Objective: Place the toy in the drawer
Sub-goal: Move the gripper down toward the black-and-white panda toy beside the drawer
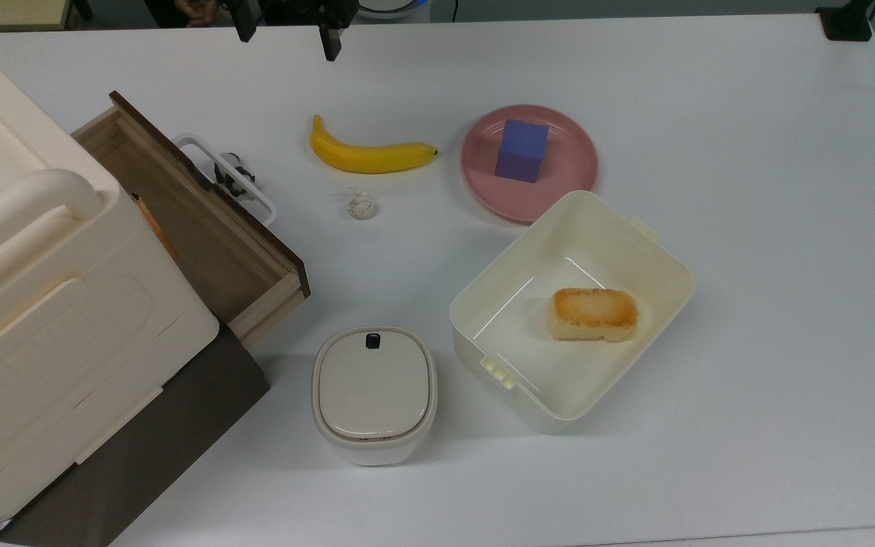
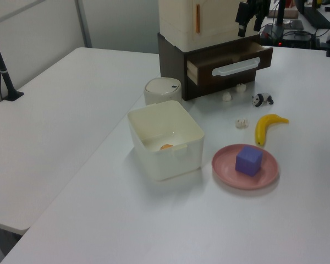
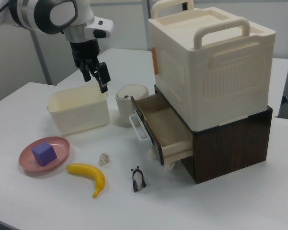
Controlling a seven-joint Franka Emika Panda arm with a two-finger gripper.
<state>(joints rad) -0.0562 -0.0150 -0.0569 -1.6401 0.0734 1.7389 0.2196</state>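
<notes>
The panda figurine stands on the table just in front of the open drawer; the gripper hangs above, fingers apart and empty.

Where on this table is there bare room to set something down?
The table is bare along the top view's right side, beyond the pink plate and cream bin. It is crowded around the drawer, toy and banana.
</notes>
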